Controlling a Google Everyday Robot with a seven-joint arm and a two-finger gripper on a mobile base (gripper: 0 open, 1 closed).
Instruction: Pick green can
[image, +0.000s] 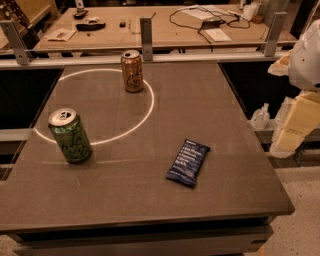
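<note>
The green can (70, 136) is seen upright and untouched at the front left of the table (210, 115), with the orange can (132, 71) well behind it and a dark blue snack bar (188, 162) to its right. The gripper (300, 117) is seen off the table's right edge, well apart from the can; how far it is open cannot be told, and nothing is seen held by it. The pick is judged not yet begun: approach, grasp and lift are all left

No text reads clearly on green can (71, 137), orange can (132, 72) or wrapper (188, 162); gripper (287, 142) at right edge.
</note>
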